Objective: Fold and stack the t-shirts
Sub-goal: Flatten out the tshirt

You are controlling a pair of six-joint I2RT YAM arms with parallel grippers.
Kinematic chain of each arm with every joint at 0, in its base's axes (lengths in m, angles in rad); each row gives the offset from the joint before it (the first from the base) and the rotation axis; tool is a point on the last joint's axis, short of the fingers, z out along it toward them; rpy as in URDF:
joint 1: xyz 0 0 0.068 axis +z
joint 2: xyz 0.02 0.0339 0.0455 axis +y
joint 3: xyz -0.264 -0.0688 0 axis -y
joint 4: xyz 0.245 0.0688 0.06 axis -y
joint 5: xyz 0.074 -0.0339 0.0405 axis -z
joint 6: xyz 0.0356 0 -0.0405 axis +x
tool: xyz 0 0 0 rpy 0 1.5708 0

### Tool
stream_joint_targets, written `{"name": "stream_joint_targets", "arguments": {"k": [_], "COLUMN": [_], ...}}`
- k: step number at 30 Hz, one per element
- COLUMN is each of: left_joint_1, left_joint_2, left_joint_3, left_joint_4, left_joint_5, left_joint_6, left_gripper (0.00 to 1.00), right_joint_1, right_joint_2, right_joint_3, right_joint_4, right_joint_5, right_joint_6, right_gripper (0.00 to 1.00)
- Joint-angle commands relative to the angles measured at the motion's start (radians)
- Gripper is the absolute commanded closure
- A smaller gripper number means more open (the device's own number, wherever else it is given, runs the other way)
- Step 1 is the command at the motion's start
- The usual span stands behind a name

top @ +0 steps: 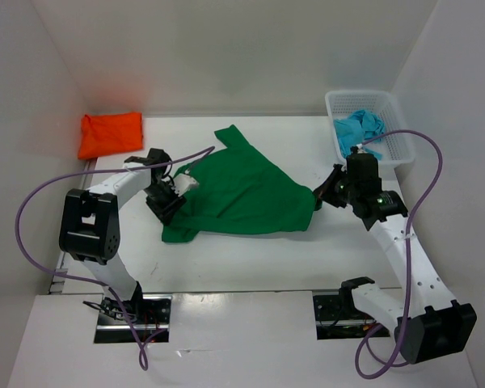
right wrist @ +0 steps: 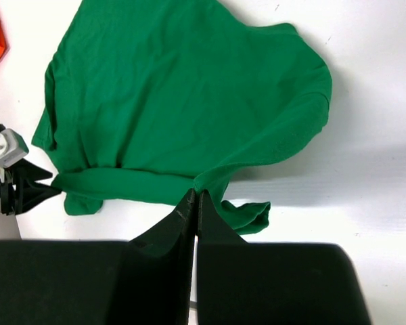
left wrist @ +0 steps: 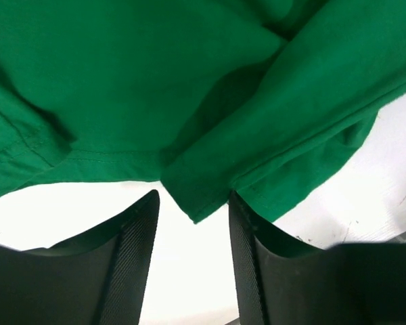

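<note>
Orange t-shirt [top: 110, 134] folded — green t-shirt [top: 238, 194] spread, rumpled — turquoise t-shirt [top: 358, 128] crumpled.

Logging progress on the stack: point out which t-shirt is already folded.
The orange t-shirt at the far left: it is a compact folded square. The green t-shirt lies spread out in the middle, and the turquoise t-shirt sits crumpled in the white basket.

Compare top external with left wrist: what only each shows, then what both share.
Top external only: the folded orange shirt at far left, the white basket holding the turquoise shirt, the right hand shut on the green shirt. Left wrist only: a hemmed corner of cloth lying between the open fingers of the left hand. Both: the green shirt on the white table.
</note>
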Motion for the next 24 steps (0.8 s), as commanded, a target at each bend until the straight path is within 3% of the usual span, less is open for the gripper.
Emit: {"name": "stream_joint_targets", "arguments": {"k": [1,3,13,17,18,19,21,22,23,24], "left_joint_1": [0.013,0.013,0.013,0.033,0.033,0.033,0.045,0.062,0.092,0.108], "left_joint_2": [-0.007,-0.02,0.02,-0.07,-0.081,-0.081,-0.068,-0.055,-0.032,-0.032], "left_joint_3": [-0.01,-0.028,-0.037,0.071,0.166,0.233,0.405,0.611,0.715,0.808], "left_joint_4": [-0.041,-0.026,0.032,0.054,0.054,0.068,0.079,0.079,0.079,0.068], "left_joint_5": [0.028,0.028,0.03,0.065,0.065,0.042,-0.004,-0.004,-0.004,0.016], "left_joint_6": [0.041,0.041,-0.023,-0.085,-0.094,-0.103,-0.128,-0.14,-0.172,-0.187], "left_gripper": [0.44,0.44,0.9,0.98,0.99,0.99,1.0,1.0,1.0,1.0], "right_joint_1": [0.008,0.008,0.008,0.008,-0.003,-0.017,-0.075,-0.093,-0.109,-0.118], "right_joint_2": [-0.001,0.008,0.008,0.073,0.109,0.16,0.355,0.416,0.518,0.56], "right_joint_3": [0.052,0.052,0.062,0.096,0.131,0.188,0.483,0.604,0.847,0.963], "right_joint_4": [0.009,0.009,0.018,0.074,0.093,0.107,0.096,0.087,0.087,0.064], "right_joint_5": [0.012,0.012,0.021,0.012,0.012,0.001,0.001,0.001,0.001,0.001], "right_joint_6": [-0.015,-0.015,-0.015,-0.033,-0.064,-0.09,-0.16,-0.17,-0.17,-0.17], "right_gripper": [1.0,1.0,1.0,1.0,1.0,1.0,1.0,1.0,1.0,1.0]}}
